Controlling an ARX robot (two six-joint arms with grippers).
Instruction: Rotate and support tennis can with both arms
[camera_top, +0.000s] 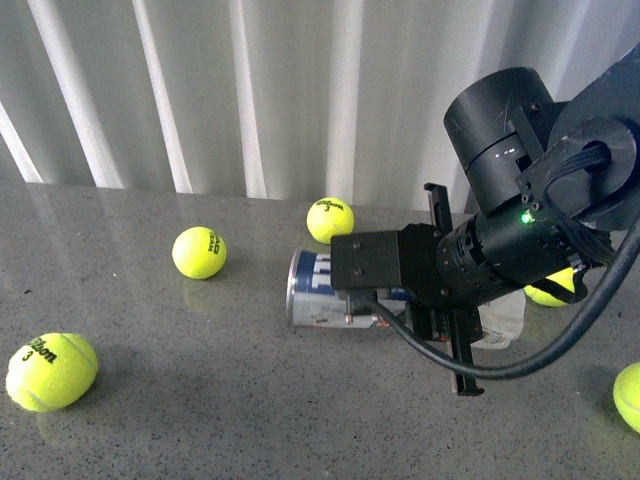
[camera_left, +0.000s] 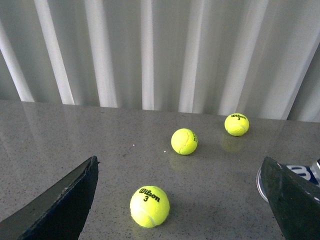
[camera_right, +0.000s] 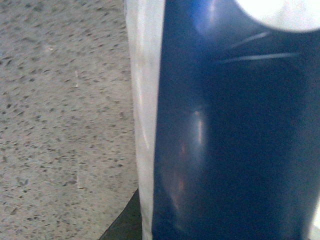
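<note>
Balls (camera_top: 199, 252) around can (camera_top: 315, 290); right gripper (camera_top: 448, 305) over it, grip unclear; left gripper (camera_left: 180, 161) gaping, empty.

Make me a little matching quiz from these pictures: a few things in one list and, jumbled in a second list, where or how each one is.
Things:
1. tennis can
2. left gripper
3. right arm
4. nearest ball on the left

States:
A. wide open, gripping nothing
B. lying on its side
C. resting alone, well apart from the can
D. right up at the can, with a small green light lit

Pairs: 1-B, 2-A, 3-D, 4-C
</note>
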